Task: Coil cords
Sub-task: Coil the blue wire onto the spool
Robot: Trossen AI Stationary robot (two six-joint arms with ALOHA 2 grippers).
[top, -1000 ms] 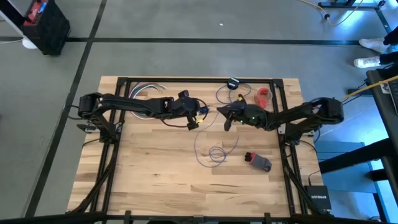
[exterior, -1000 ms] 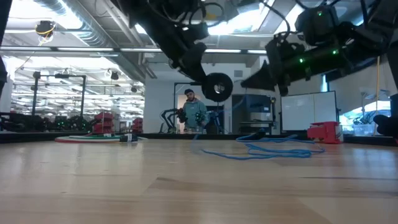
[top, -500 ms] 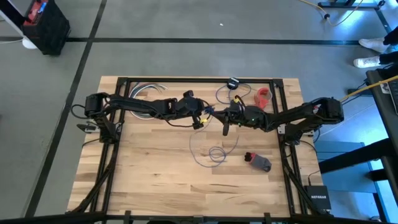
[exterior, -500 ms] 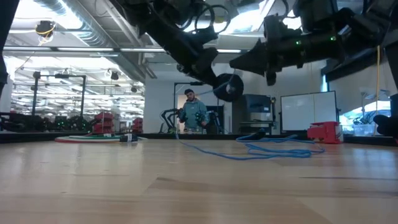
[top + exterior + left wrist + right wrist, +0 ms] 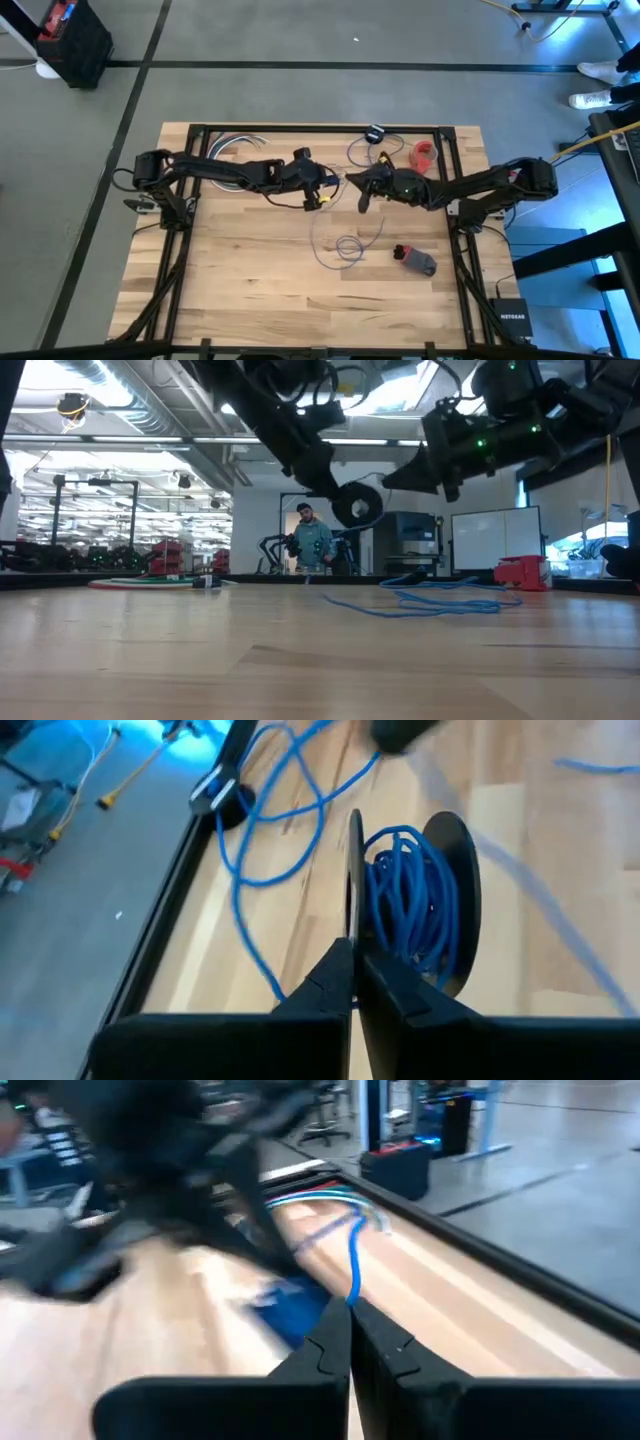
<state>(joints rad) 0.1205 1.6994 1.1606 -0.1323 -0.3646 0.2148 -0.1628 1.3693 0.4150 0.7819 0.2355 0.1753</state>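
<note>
Above mid-table, two arms meet over the cord.

Left gripper (image 5: 352, 965) is clamped on the rim of a black spool (image 5: 440, 890) wound with blue cord (image 5: 405, 900); right gripper (image 5: 348, 1315) pinches the cord's strand (image 5: 353, 1265), both held off the wood. Loose loops (image 5: 345, 245) lie on the table (image 5: 240, 280) below, near a red-grey object (image 5: 415, 259).

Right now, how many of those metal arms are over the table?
2. The left arm reaches in from the table's left side and holds a black spool wound with blue cord. The right arm reaches in from the right side, pinching the same cord. They nearly meet mid-table.
</note>
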